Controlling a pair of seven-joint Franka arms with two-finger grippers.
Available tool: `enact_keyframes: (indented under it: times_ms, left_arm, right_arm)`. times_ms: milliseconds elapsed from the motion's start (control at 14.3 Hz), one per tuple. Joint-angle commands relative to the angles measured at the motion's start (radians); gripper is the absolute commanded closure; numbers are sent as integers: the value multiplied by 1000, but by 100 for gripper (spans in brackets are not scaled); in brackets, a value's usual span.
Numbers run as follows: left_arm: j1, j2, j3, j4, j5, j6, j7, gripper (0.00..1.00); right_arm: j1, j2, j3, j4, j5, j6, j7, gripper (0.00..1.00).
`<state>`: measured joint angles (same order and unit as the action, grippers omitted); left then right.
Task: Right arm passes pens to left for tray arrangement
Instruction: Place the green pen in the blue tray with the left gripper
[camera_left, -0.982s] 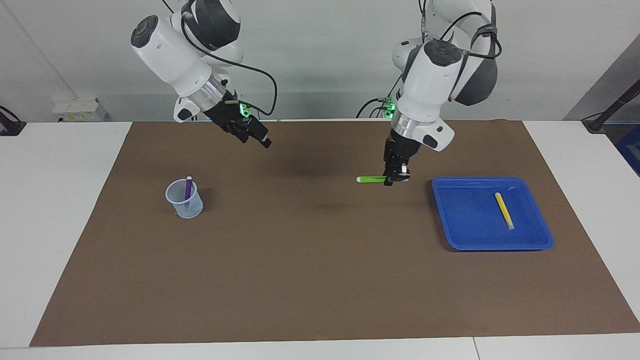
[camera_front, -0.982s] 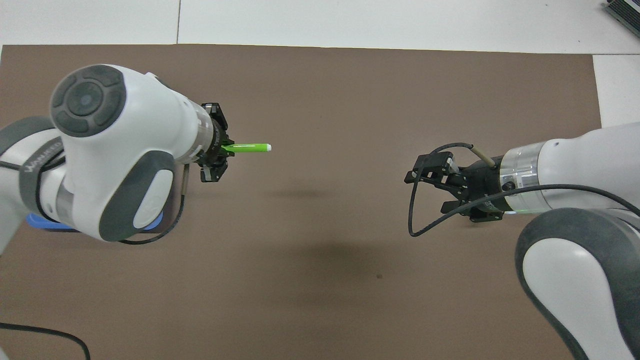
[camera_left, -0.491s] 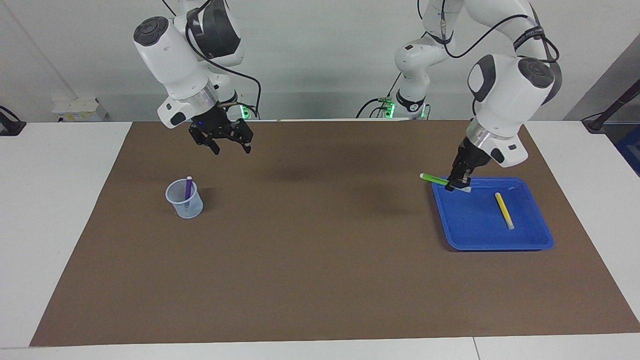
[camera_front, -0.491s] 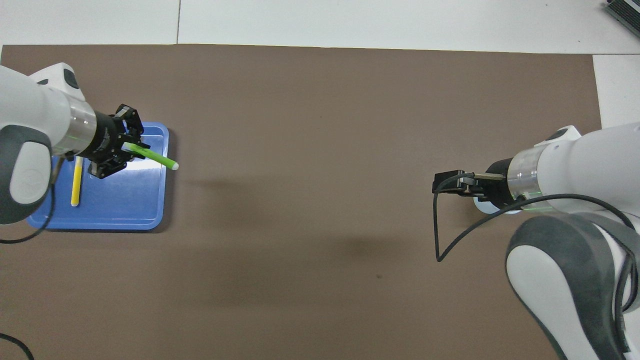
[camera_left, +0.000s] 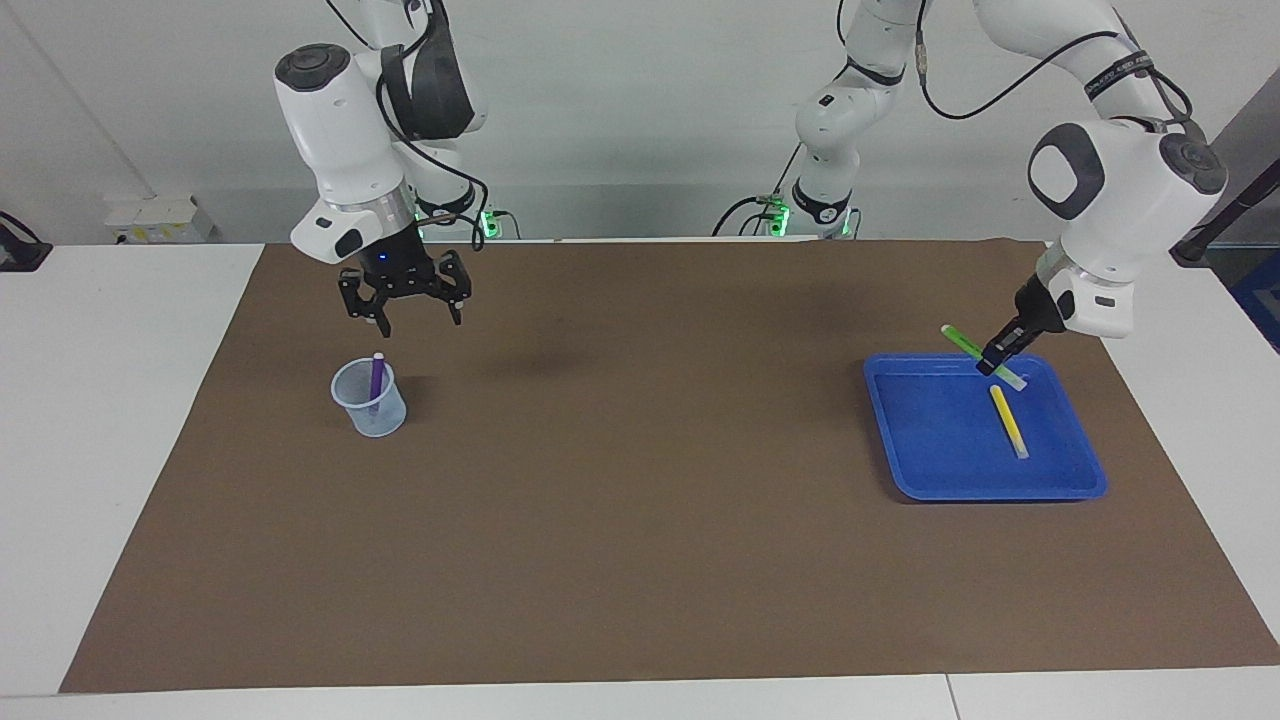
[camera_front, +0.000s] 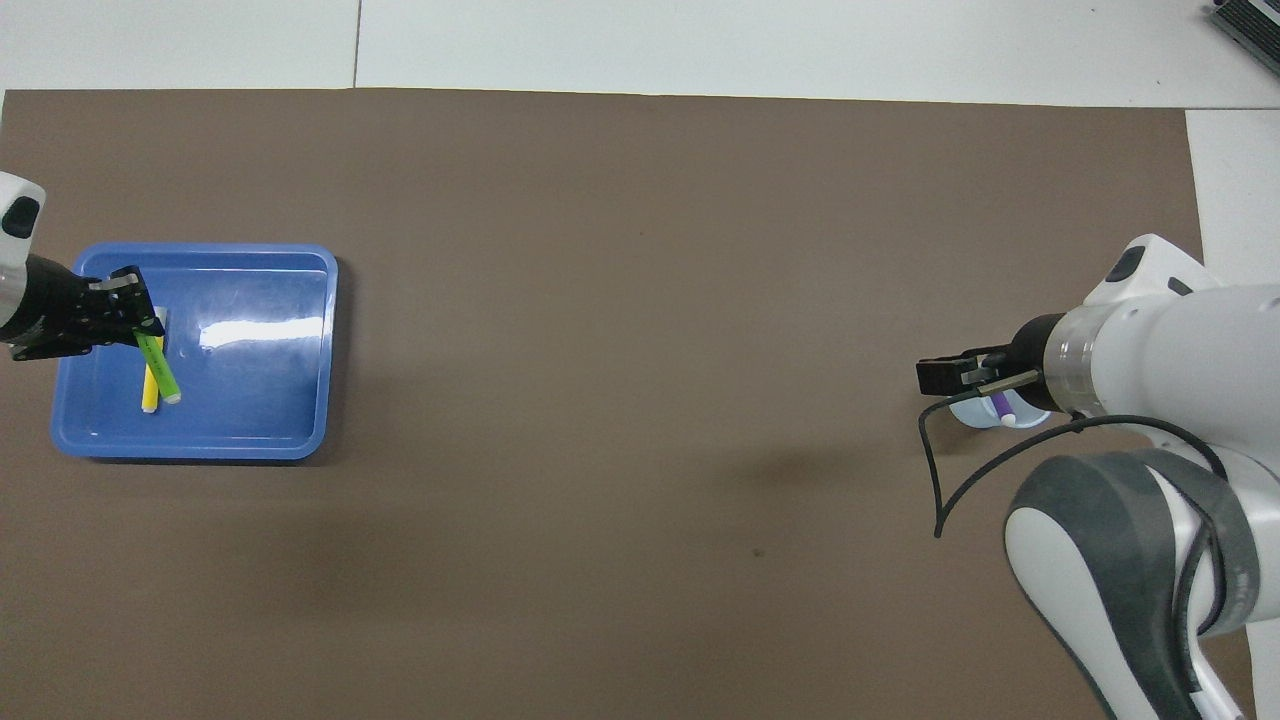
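1. While the left gripper (camera_left: 993, 362) stays closed on the green pen (camera_left: 962, 341) over the blue tray (camera_left: 940, 440), the yellow pen (camera_left: 1008, 420) lies inside.
2. Over the cup (camera_left: 371, 402) with the purple pen (camera_left: 376, 380), the right gripper (camera_left: 405, 310) hangs open.
3. Brown mat (camera_left: 640, 520) covers a white table (camera_left: 120, 400).

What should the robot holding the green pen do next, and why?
Probably lower it a little and let go. The left end effector is shut on the green pen, which hangs tilted over the blue tray, close beside the yellow pen lying there. The right end effector hovers open over the cup holding the purple pen.
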<state>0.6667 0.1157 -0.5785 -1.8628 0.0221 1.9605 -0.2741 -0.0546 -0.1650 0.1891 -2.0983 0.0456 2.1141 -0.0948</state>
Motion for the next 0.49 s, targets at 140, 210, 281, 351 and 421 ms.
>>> enact_keyframes:
  times_ms: [140,210,281,351,421]
  left_arm:
    - [10,90,-8,-33,120,138,200,100]
    - [1,119,-9,-33,160,156,211,100]
    - [-1,148,-9,-35,209,169,231,100]
    - [-3,172,-9,-35,241,173,272,100]
    - [-3,185,-9,-35,263,176,320,100]
  right_arm:
    - [-28,-59,7,-115,-84,116,-83,1]
    - [-42,-59,7,-124,-87,131,-101,1]
    - [-45,-59,7,-135,-87,150,-117,1]
    - [-51,-59,7,-147,-87,168,-134,1]
    - [-59,-57,7,-154,-89,182,-144,2]
